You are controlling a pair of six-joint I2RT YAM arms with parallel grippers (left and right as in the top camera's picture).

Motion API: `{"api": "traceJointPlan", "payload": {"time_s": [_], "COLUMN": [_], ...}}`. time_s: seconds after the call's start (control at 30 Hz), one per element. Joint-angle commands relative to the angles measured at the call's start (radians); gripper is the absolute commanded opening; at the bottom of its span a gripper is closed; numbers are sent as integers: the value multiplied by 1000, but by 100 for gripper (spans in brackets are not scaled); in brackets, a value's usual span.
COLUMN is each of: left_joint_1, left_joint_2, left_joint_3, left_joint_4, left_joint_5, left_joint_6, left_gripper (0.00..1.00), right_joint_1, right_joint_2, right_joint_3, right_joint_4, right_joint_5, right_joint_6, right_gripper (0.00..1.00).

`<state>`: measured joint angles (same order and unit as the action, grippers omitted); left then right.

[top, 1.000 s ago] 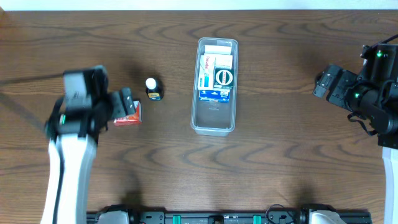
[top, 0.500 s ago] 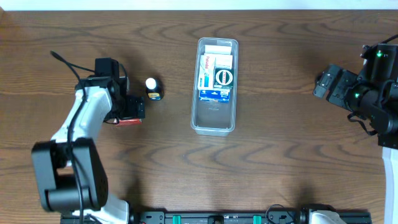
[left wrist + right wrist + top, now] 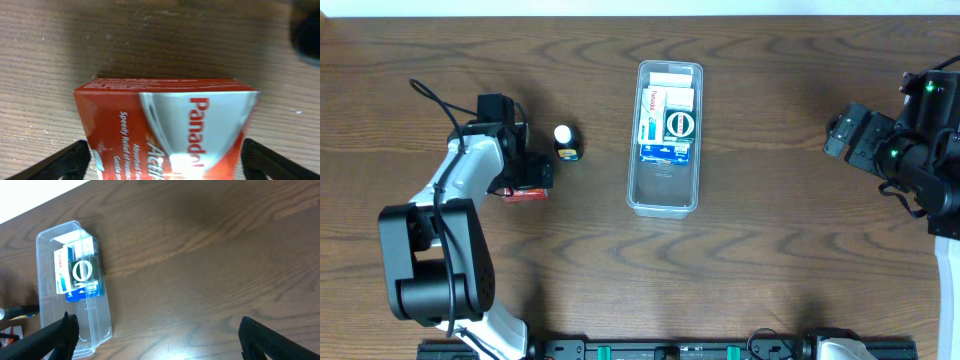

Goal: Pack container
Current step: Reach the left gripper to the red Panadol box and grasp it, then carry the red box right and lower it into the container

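Left gripper (image 3: 530,173): down over the red box (image 3: 525,194), a finger (image 3: 70,159) on each side of it. The wrist view does not show whether the pads press on it, so I cannot tell if it is gripped. The box lies on the table (image 3: 770,260).
Right gripper (image 3: 836,134): fingers spread wide with nothing between them, parked well off to the right.
Container (image 3: 666,207): mid-table, to the right of the left gripper and well apart from it. Its long axis runs from the near edge to the far edge.
Fill: small boxes (image 3: 668,120) occupy the far two-thirds; the near third is bare.
Box axis: the long side runs left to right, crosswise to the container.
Bottle (image 3: 565,142): stands just beyond the straight line from box to container, nearer the box.
Nearer arm: left, already at the box.
Key relation: the carry goes rightward to the bare near third. Judged need: turn the box to lie along the container, or check that it fits crosswise.
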<state>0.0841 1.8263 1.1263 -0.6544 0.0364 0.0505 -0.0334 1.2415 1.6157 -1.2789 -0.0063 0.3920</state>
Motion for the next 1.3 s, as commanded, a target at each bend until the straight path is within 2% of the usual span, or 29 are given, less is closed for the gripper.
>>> {"api": "traceJointPlan", "payload": {"time_s": [0.0,0.1,0.27,0.5,0.6,0.77,0.9,1.0,1.07,1.27], "left_joint_1": [16,18,18,-5,-57,-233,-446,-571,-643,-759], "left_joint_2": [30,26,-24,-198,-305,-459,-487,-450,-403,-204], "left_joint_3": [3,4,34,183,236,255,254,249,249,249], "left_joint_4": [-10,-19,-68,-277,-344,-338,-281,-208,-165,-89], "left_joint_5": [-21,-21,-21,-8,55,104,102,94,36,-45], "left_joint_6": [9,9,8,-25,-31,-117,-206,-264,-316,-421], "left_gripper": [88,77,75,71,68,68,68,68,68,68], "right_joint_1": [-12,-12,-12,-12,-12,-12,-12,-12,-12,-12], "right_joint_2": [-3,-3,-3,-3,-3,-3,-3,-3,-3,-3], "right_joint_3": [7,7,7,7,7,7,7,7,7,7], "right_joint_4": [0,0,0,0,0,0,0,0,0,0], "right_joint_5": [10,10,10,10,10,10,10,10,10,10], "right_joint_6": [-16,-16,-16,-16,-16,-16,-16,-16,-16,-16], "right_gripper": [99,99,99,99,99,99,99,99,99,99]}}
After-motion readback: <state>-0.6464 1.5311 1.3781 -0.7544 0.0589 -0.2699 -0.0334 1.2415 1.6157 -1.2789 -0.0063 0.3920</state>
